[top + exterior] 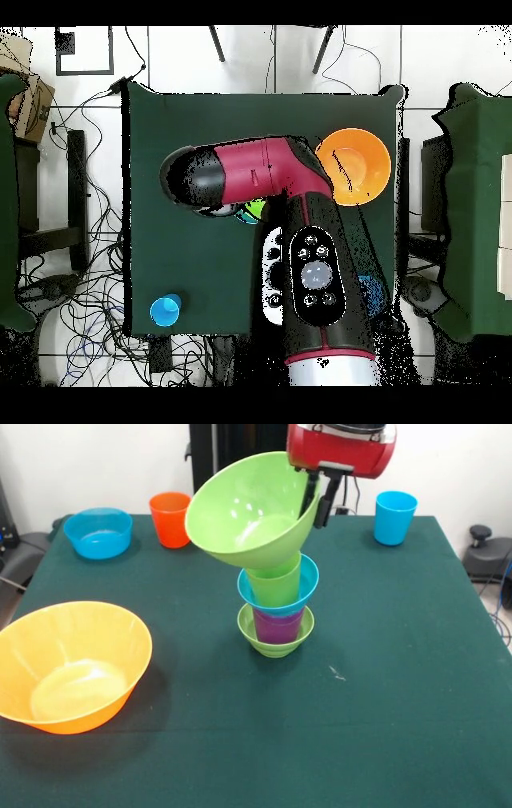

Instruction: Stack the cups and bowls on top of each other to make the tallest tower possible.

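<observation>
Item 1: a narrow tower (276,612) at the middle of the dark green cloth-covered table (400,688). From the base up: a small ribbed green plastic bowl (275,638) holding a purple tapered cup (278,626); on that a small blue bowl (307,584) holding a green cup (274,582).

Item 2: a medium glossy green bowl (248,512), tilted steeply with its mouth open and empty, its underside held just above the green cup. My gripper (314,498) clamps its raised rim, one finger inside, one outside.

Item 3: a very large orange bowl (72,664), empty, at the front view's near left.

Item 4: a medium blue bowl (98,532), an orange cup (170,519) and a light blue cup (395,517), empty, along the far edge.

The overhead view hides the tower under my arm (290,230); only a green and a blue sliver show.
</observation>
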`<state>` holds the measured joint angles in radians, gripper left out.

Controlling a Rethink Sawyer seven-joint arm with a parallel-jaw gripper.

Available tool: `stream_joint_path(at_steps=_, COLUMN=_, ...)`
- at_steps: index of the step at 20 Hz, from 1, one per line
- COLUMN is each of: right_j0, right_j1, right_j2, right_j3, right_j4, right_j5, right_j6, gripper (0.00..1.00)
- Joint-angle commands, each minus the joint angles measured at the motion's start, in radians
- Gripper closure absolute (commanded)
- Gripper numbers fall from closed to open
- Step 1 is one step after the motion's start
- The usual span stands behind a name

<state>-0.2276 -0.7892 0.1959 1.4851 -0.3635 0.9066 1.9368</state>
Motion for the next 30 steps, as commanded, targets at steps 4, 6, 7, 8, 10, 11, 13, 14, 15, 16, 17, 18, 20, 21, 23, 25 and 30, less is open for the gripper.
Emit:
stream_joint_path(at_steps=4, right_j0=0.024, right_j1=0.001, right_j2=-0.024, right_j3=0.000, right_j4=0.000, right_j5=-0.035, right_j6=0.113, gripper=1.00)
stream_joint_path(at_steps=6, right_j0=0.033, right_j1=0.004, right_j2=-0.030, right_j3=0.011, right_j4=0.002, right_j5=-0.051, right_j6=0.128, gripper=1.00)
stream_joint_path(at_steps=7, right_j0=0.036, right_j1=0.002, right_j2=-0.033, right_j3=0.017, right_j4=0.002, right_j5=-0.057, right_j6=0.132, gripper=1.00)
stream_joint_path(at_steps=8, right_j0=0.039, right_j1=0.003, right_j2=-0.034, right_j3=0.019, right_j4=0.003, right_j5=-0.059, right_j6=0.133, gripper=1.00)
stream_joint_path(at_steps=10, right_j0=0.043, right_j1=0.003, right_j2=-0.038, right_j3=0.022, right_j4=0.005, right_j5=-0.062, right_j6=0.138, gripper=1.00)
stream_joint_path(at_steps=11, right_j0=0.046, right_j1=0.001, right_j2=-0.040, right_j3=0.023, right_j4=0.006, right_j5=-0.062, right_j6=0.139, gripper=1.00)
stream_joint_path(at_steps=13, right_j0=0.048, right_j1=0.004, right_j2=-0.041, right_j3=0.019, right_j4=0.008, right_j5=-0.063, right_j6=0.137, gripper=1.00)
stream_joint_path(at_steps=14, right_j0=0.050, right_j1=0.008, right_j2=-0.043, right_j3=0.016, right_j4=0.009, right_j5=-0.067, right_j6=0.139, gripper=1.00)
stream_joint_path(at_steps=15, right_j0=0.051, right_j1=0.014, right_j2=-0.044, right_j3=0.014, right_j4=0.009, right_j5=-0.075, right_j6=0.140, gripper=1.00)
stream_joint_path(at_steps=16, right_j0=0.053, right_j1=0.021, right_j2=-0.046, right_j3=0.012, right_j4=0.008, right_j5=-0.083, right_j6=0.141, gripper=1.00)
stream_joint_path(at_steps=17, right_j0=0.053, right_j1=0.025, right_j2=-0.048, right_j3=0.012, right_j4=0.009, right_j5=-0.091, right_j6=0.142, gripper=1.00)
stream_joint_path(at_steps=18, right_j0=0.053, right_j1=0.028, right_j2=-0.049, right_j3=0.014, right_j4=0.011, right_j5=-0.097, right_j6=0.142, gripper=1.00)
stream_joint_path(at_steps=20, right_j0=0.053, right_j1=0.030, right_j2=-0.051, right_j3=0.010, right_j4=0.015, right_j5=-0.096, right_j6=0.135, gripper=1.00)
stream_joint_path(at_steps=21, right_j0=0.053, right_j1=0.030, right_j2=-0.051, right_j3=0.010, right_j4=0.017, right_j5=-0.095, right_j6=0.130, gripper=1.00)
stream_joint_path(at_steps=23, right_j0=0.053, right_j1=0.034, right_j2=-0.053, right_j3=0.005, right_j4=0.020, right_j5=-0.094, right_j6=0.126, gripper=1.00)
stream_joint_path(at_steps=25, right_j0=0.053, right_j1=0.038, right_j2=-0.054, right_j3=0.001, right_j4=0.021, right_j5=-0.097, right_j6=0.124, gripper=1.00)
stream_joint_path(at_steps=30, right_j0=0.062, right_j1=0.041, right_j2=-0.063, right_j3=-0.003, right_j4=0.019, right_j5=-0.104, right_j6=0.135, gripper=1.00)
